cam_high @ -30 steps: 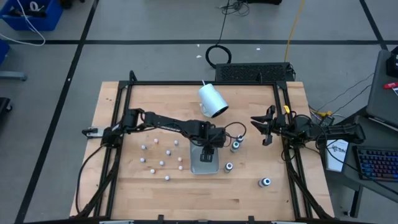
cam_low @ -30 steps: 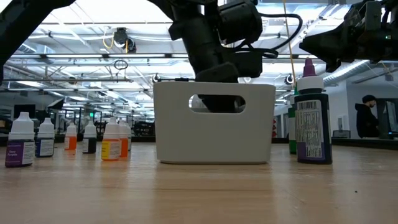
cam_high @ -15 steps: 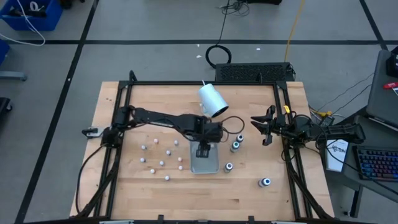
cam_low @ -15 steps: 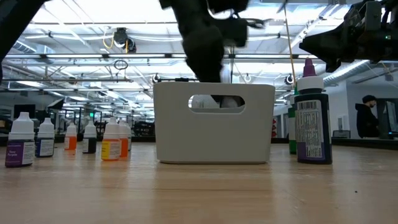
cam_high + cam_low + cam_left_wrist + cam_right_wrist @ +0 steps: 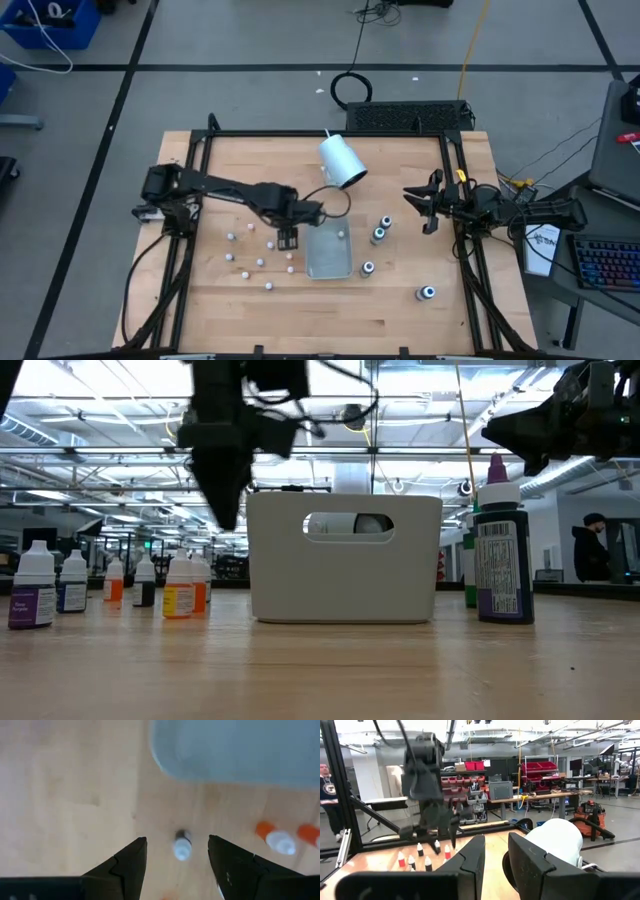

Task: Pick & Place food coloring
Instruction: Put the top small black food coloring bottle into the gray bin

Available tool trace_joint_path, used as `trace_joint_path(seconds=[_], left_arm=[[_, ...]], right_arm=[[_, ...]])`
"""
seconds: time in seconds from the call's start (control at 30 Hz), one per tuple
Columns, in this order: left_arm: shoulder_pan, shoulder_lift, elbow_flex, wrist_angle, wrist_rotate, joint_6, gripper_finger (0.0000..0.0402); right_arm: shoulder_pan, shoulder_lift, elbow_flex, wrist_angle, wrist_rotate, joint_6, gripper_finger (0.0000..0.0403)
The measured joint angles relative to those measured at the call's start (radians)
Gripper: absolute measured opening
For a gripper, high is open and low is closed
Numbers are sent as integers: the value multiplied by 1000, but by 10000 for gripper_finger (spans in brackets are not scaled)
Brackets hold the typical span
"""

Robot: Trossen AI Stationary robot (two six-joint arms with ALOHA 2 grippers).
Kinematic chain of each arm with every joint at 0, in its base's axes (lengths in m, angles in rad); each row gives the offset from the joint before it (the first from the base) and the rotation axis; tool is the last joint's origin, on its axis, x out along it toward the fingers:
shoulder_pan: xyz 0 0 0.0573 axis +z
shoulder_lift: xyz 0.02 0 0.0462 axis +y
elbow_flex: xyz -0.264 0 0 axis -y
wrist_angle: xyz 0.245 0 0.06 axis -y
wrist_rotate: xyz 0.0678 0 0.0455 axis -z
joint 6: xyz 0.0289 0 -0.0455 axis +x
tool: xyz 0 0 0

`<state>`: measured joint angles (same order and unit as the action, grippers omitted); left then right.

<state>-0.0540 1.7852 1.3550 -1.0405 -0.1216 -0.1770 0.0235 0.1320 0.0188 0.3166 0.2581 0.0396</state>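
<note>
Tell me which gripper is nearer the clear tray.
Left. The left gripper hangs open just beside the clear tray, over the small bottles. The right gripper waits slightly open, farther off near the table's right edge.

A pale wooden counter (image 5: 250,310) stands on a grey floor (image 5: 250,40) crossed by dark tape lines. A blue bin (image 5: 50,22) sits at one corner. Beyond, workbenches (image 5: 540,800), red storage bins (image 5: 540,768) and bright ceiling strip lights (image 5: 120,400) fill the workshop.

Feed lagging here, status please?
Left hand open, empty, above small bottles. Right hand slightly open, parked right side. One bottle in tray. Nothing blocking.
</note>
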Motion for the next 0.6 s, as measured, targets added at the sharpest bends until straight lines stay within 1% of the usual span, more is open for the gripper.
trace_joint_path(seconds=[0.1, 0.2, 0.37, 0.5, 0.6], left_arm=[[-4, -74, -133, 136, 27, -14, 214], [-3, -141, -234, 235, 43, -35, 214], [-3, -227, -335, 314, 42, -69, 214], [-3, -249, -374, 363, 37, -70, 214], [-3, -252, -392, 388, 34, -67, 214]], right_arm=[[0, -8, 40, -134, 0, 0, 77], [0, -8, 74, -266, -1, 2, 77], [0, -8, 80, -299, 0, 3, 77], [0, -9, 81, -306, 1, -3, 77], [0, -9, 70, -276, 1, -5, 77]])
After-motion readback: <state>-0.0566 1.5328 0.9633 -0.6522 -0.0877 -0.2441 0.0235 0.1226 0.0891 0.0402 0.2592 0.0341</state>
